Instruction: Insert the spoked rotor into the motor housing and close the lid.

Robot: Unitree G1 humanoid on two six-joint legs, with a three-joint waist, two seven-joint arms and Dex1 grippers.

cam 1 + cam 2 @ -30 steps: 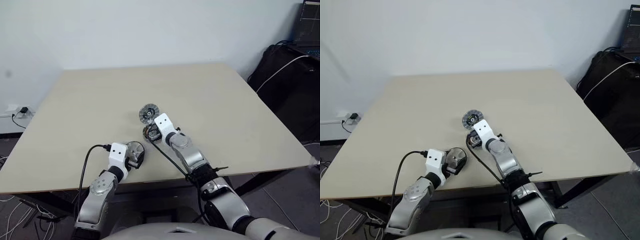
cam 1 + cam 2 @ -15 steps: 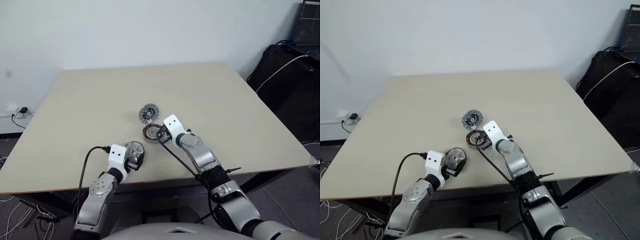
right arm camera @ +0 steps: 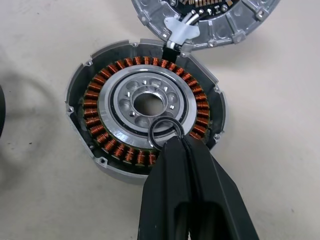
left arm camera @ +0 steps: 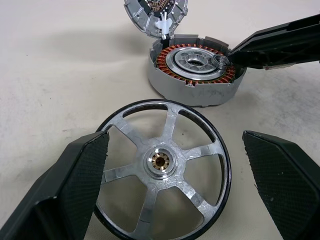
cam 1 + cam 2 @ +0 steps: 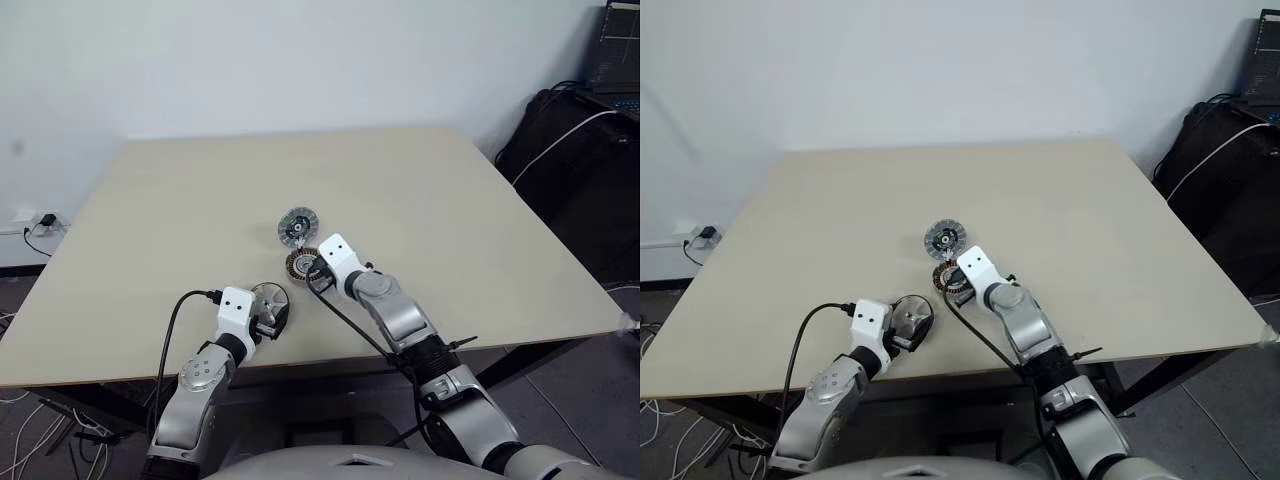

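The motor housing lies flat mid-table, its copper windings exposed. The lid stands open just beyond it, inner face showing, joined by white wires. My right gripper hovers over the housing's hub, shut on a small dark ring; its fingertips also reach in over the housing rim. The spoked rotor stands tilted on edge near the table's front. My left gripper is open around it, one finger at its rim, the other finger a little clear.
The beige table has its front edge just behind the left gripper. A black bag with a white cable and a laptop sit off its back right corner. A wall socket and cables are at the left.
My right gripper drew back toward me and tipped more steeply down, uncovering the housing; its tips now sit over the hub. The left gripper and the rotor stayed put.
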